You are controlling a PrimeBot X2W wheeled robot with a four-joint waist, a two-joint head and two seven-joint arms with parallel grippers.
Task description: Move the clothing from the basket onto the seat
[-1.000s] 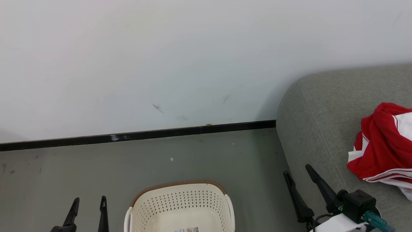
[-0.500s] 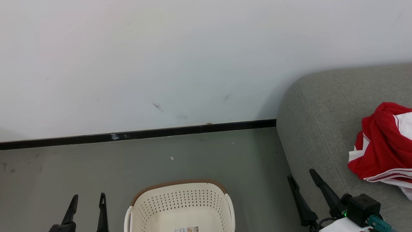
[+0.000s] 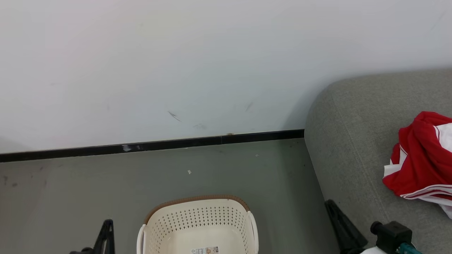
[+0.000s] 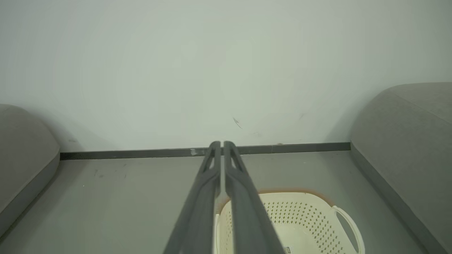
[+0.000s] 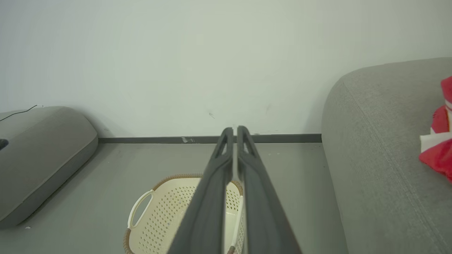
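Note:
The cream perforated basket (image 3: 197, 199) with its brown rim stands on the grey floor at the bottom centre; a label sticker shows on its bare floor. Red clothing (image 3: 420, 158) with white stripes lies bunched on the grey seat (image 3: 353, 123) at the right, and its edge shows in the right wrist view (image 5: 441, 141). Left of the basket, low in the head view, is my left gripper (image 3: 107, 224), shut with nothing in it (image 4: 221, 144). My right gripper (image 3: 331, 204) sits by the seat's front corner, also shut on nothing (image 5: 235, 128), right of the basket (image 5: 159, 211).
A white wall with a black baseboard (image 3: 152, 146) runs behind the basket. A second grey cushion (image 5: 42, 148) lies on the floor at the far left. Open grey floor (image 3: 70, 190) lies between it and the basket.
Both grippers have gone from open to shut. Both have drawn back toward the bottom edge of the head view. The basket and clothing have not moved.

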